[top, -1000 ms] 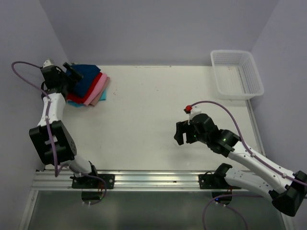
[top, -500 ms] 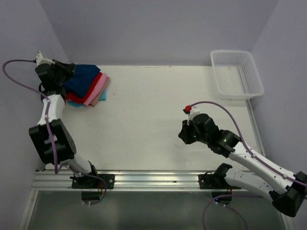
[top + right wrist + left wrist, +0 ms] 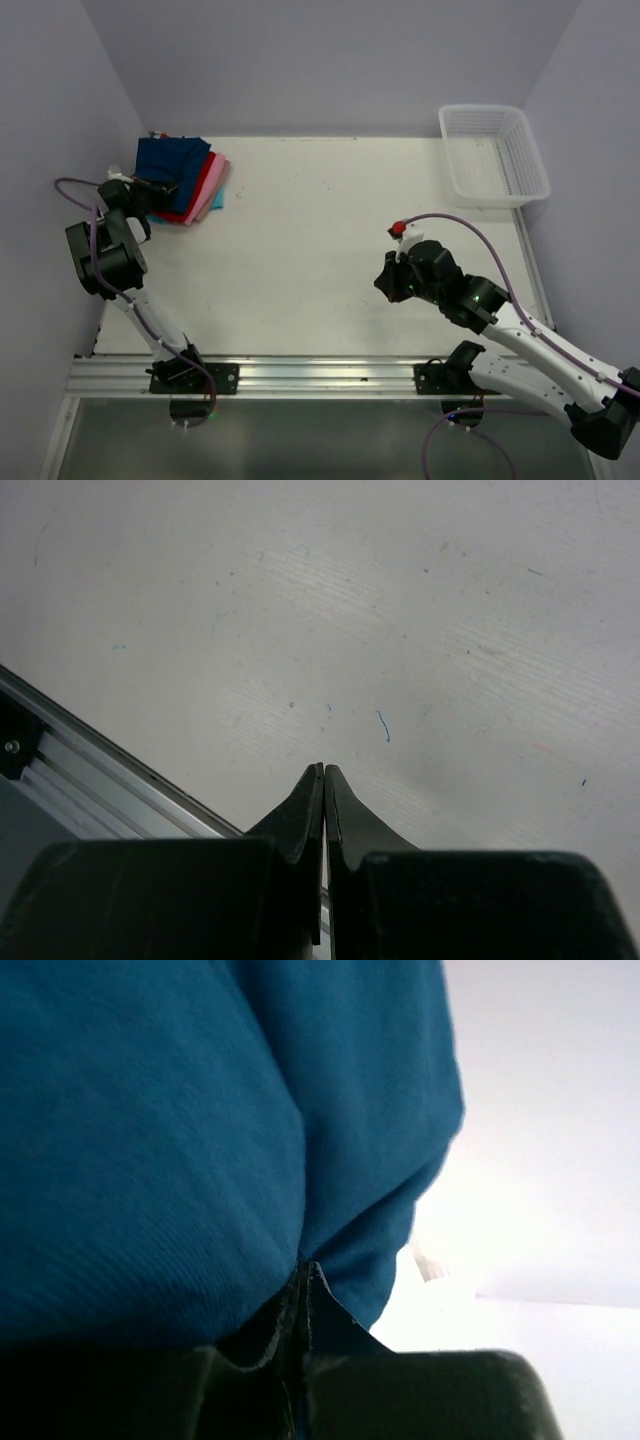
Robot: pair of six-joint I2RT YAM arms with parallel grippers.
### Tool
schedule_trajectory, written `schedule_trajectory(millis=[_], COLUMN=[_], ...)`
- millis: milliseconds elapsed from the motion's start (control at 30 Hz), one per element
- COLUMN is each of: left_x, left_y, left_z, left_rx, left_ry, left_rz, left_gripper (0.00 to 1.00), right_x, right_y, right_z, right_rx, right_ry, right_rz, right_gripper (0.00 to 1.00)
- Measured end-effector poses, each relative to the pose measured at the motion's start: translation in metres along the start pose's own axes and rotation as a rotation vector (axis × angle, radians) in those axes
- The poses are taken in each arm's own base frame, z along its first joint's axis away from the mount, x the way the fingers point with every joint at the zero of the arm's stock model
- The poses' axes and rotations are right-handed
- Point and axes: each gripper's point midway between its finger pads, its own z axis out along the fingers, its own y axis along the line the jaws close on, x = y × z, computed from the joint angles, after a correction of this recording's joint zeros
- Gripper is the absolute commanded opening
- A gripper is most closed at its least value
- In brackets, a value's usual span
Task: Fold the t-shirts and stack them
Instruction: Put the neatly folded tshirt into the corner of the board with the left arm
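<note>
T-shirts [image 3: 180, 178] sit stacked at the far left corner of the table [image 3: 320, 220]. The navy tee [image 3: 150, 1140] is on top, and red, pink and teal edges fan toward centre. The pile's long axis runs far-to-near, slightly tilted. Left gripper [image 3: 160, 188] is closed tight, tips at the navy cloth. Right gripper [image 3: 323, 772] is closed on nothing over bare tabletop. Stacking looks finished; next, back off without dragging cloth.

two robot arms, each built of white link shells and black joint housings. the left arm [image 3: 105, 255] has a large boxy black joint, with a thin purple cable [image 3: 70, 180] looping beside it. the right arm [image 3: 520, 330] carries a matching purple cable [image 3: 445, 214] ending at a small red-and-white plug [image 3: 399, 229]. black base brackets [image 3: 185, 378] bolt to a ribbed silver rail [image 3: 320, 375]. the right gripper [image 3: 323, 770] has matte black fingers [image 3: 300, 820] tapering to thin tips.
</note>
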Motion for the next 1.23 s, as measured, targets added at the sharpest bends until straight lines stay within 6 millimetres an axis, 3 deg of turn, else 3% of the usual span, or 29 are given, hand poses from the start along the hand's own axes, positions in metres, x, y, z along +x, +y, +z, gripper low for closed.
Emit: schedule_trajectory(millis=[33,67,100,133,167,233,333,400,467,533,600,667,833,900,967,1033,1233], left_x=[0.001,0.002,0.002,0.003,0.001,-0.004,-0.002,0.019,0.054,0.088,0.123,0.16,0.272,0.301,0.319,0.325,0.329], left_y=[-0.003,-0.009,-0.017,-0.029,-0.045,-0.094,-0.19,-0.253,-0.296,-0.316,-0.317,-0.3,-0.21,-0.177,-0.15,-0.137,-0.146], left_z=[-0.001,-0.003,-0.006,-0.011,-0.017,-0.031,-0.058,-0.088,-0.119,-0.142,-0.155,-0.157,-0.161,-0.171,-0.183,-0.192,-0.206], left_rx=[0.005,0.012,0.015,0.018,0.024,0.055,0.182,0.288,0.38,0.431,0.447,0.428,0.305,0.261,0.227,0.213,0.269], left_ry=[0.004,0.006,0.006,0.006,0.0,-0.02,-0.067,-0.087,-0.078,-0.047,-0.001,0.08,0.396,0.494,0.558,0.577,0.563], left_rz=[0.003,0.014,0.039,0.069,0.103,0.204,0.402,0.536,0.641,0.711,0.762,0.787,0.847,0.865,0.878,0.885,0.899], left_gripper=[0.16,0.35,0.66,0.92,1.0,1.0,1.0,1.0,1.0,1.0,1.0,1.0,1.0,1.0,1.0,1.0,1.0], right_x=[0.0,0.001,0.001,0.0,0.0,0.0,0.0,0.0,-0.003,-0.008,-0.016,-0.025,-0.047,-0.052,-0.057,-0.062,-0.067], right_y=[0.0,0.0,0.0,0.0,-0.001,-0.001,-0.005,-0.007,-0.008,-0.008,-0.009,-0.011,-0.014,-0.015,-0.016,-0.016,-0.015], right_z=[0.0,0.001,0.001,0.001,0.001,0.002,0.005,0.005,0.005,0.003,0.0,-0.004,-0.017,-0.022,-0.026,-0.028,-0.034], right_rx=[0.002,0.002,0.003,0.003,0.006,0.01,0.03,0.04,0.049,0.058,0.073,0.091,0.129,0.136,0.144,0.146,0.14], right_ry=[0.003,0.004,0.004,0.002,0.001,0.001,0.006,0.004,-0.004,-0.019,-0.041,-0.064,-0.139,-0.164,-0.18,-0.19,-0.211], right_rz=[0.0,0.0,0.002,0.006,0.002,0.0,-0.011,-0.012,-0.013,-0.013,-0.015,-0.016,-0.015,-0.016,-0.019,-0.024,-0.044], right_gripper=[0.05,0.19,0.4,0.52,0.64,0.99,0.99,0.99,0.99,0.99,0.99,0.99,0.99,0.99,0.99,0.99,0.99])
